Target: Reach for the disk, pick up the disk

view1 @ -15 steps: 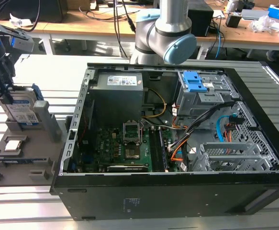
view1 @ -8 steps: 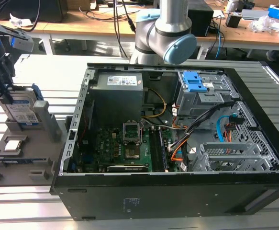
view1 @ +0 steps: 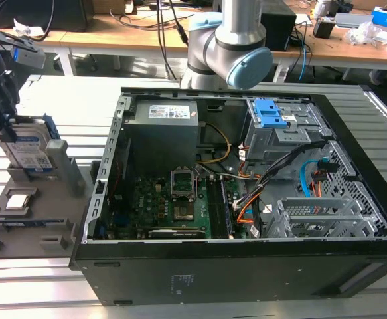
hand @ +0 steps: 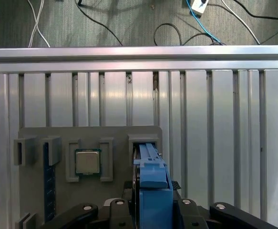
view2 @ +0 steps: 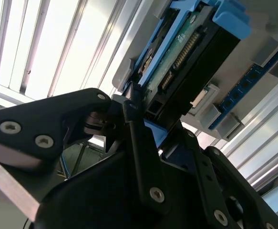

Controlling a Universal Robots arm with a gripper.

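Note:
The disk point(view1: 32, 154) is a silver-grey hard drive with a white-and-blue label and a blue bracket. It stands on edge over the grey holder point(view1: 20, 229) at the exterior view's left. My gripper point(view1: 8, 133) comes down from above and is shut on its upper edge. In the second wrist view the black fingers point(view2: 135, 125) clamp the disk point(view2: 186, 52) by its blue-framed end. The first wrist view looks down on the disk's blue bracket point(hand: 151, 174) between the gripper point(hand: 150, 206) fingers, above a slot of the holder point(hand: 115, 136). I cannot tell whether the disk still touches the slot.
A square CPU chip point(hand: 87, 161) and a blue memory stick point(hand: 46, 186) sit in other holder slots. An open black computer case point(view1: 246, 269) with a grey power supply point(view1: 163, 129) and blue drive bays point(view1: 269, 113) lies to the exterior view's right. The arm's base point(view1: 230, 46) stands behind it.

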